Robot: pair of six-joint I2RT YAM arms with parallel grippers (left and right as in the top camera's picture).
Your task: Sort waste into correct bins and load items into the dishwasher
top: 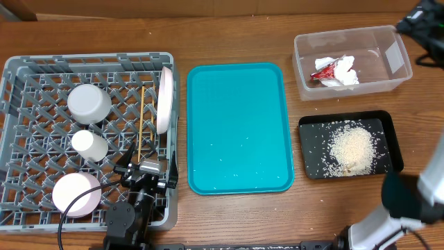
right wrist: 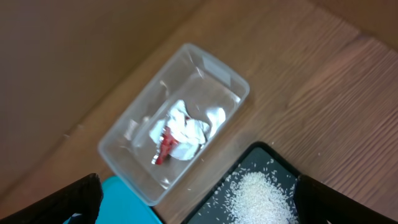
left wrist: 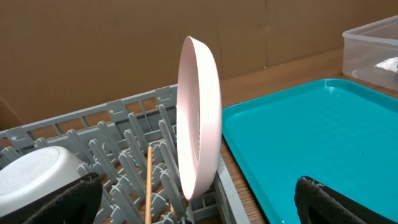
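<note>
In one grey rack (top: 21,69), one plate (top: 165,101) is stood upright, with one bowl (top: 89,103), one cup (top: 90,146), one small dish (top: 76,193) and chopsticks (top: 142,118). One napkin (top: 345,71) and one wrapper (top: 322,73) are held in the clear tub (top: 390,61), and rice (top: 352,148) in the black tray (top: 387,128). The left gripper (top: 147,167) and right gripper (right wrist: 202,208) are both spread, empty.

Clear tub (top: 378,66): far right, holding crumpled white napkin (top: 345,69) and red wrapper (top: 322,72).
Black tray (top: 390,128): near right, rice grains (top: 352,147) heaped inside.
Grey rack (top: 15,104): left; plate (top: 165,99) upright, bowl (top: 89,103), cup (top: 90,146), chopsticks (top: 142,121) inside.
</note>
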